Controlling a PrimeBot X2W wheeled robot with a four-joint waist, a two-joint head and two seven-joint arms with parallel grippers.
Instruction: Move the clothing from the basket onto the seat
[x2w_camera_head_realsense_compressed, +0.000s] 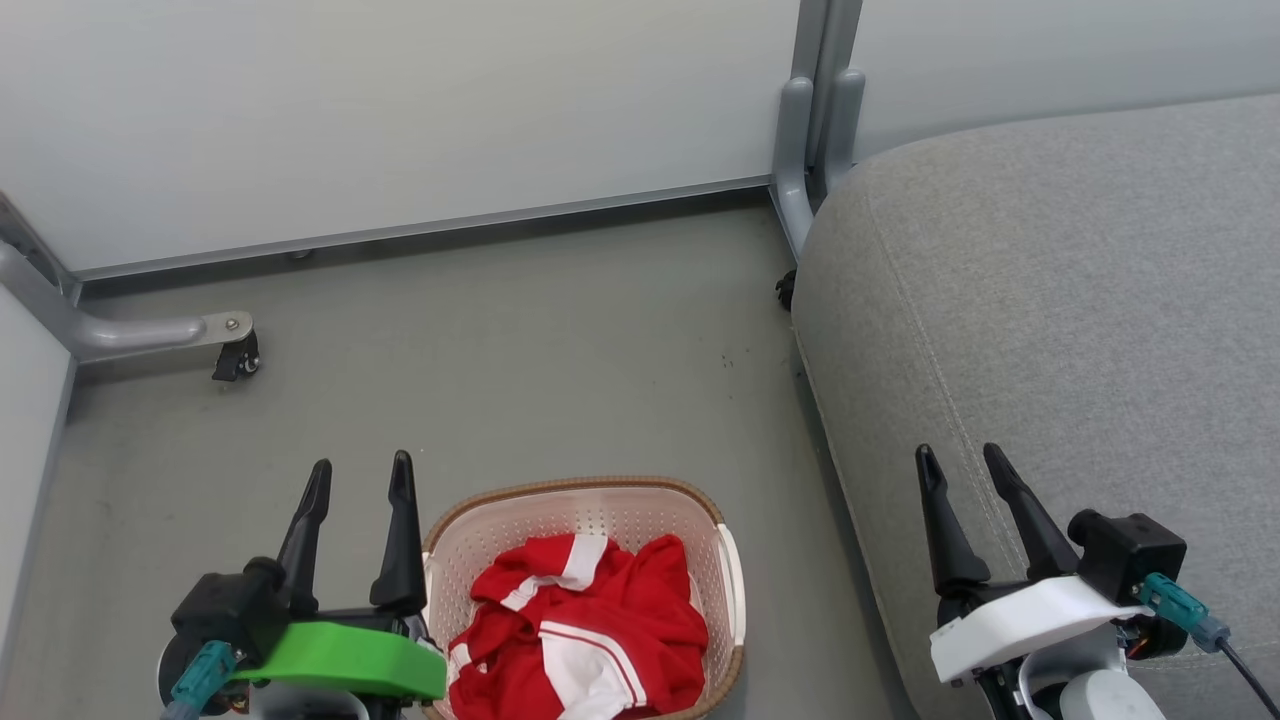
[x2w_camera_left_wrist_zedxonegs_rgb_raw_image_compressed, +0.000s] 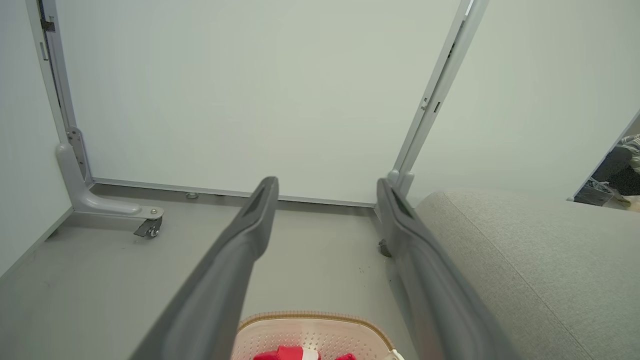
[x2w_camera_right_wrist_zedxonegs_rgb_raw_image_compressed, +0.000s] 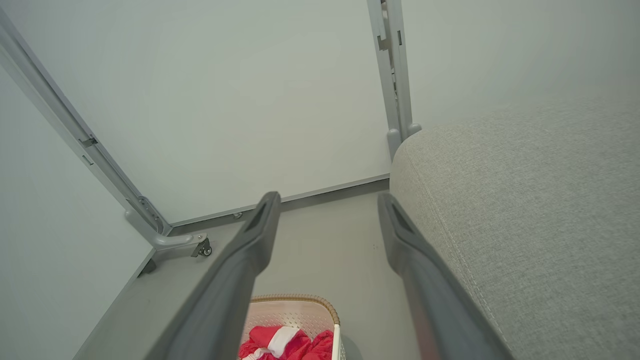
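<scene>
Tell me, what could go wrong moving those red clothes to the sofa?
The clothing lies bunched in the basket, so a grab by the open left gripper might take only a corner and slip. Its fingers could catch the basket's wall and drag it. Trailing fabric may snag the edge of the seat.

Clothing (x2w_camera_head_realsense_compressed: 585, 625): red, white stripes and trim. Basket (x2w_camera_head_realsense_compressed: 560, 520): cream-white, dotted perforations, brown woven-look rim. Seat (x2w_camera_head_realsense_compressed: 1050, 300): grey speckled fabric, pale stitched seam. Floor (x2w_camera_head_realsense_compressed: 520, 350): dull grey-green. Partition panel (x2w_camera_head_realsense_compressed: 400, 100): off-white. Frame leg (x2w_camera_head_realsense_compressed: 140, 330): light grey. Caster (x2w_camera_head_realsense_compressed: 237, 357): black. Left gripper (x2w_camera_head_realsense_compressed: 361, 460): black fingers, green mount. Right gripper (x2w_camera_head_realsense_compressed: 956, 450): black fingers, white mount.
</scene>
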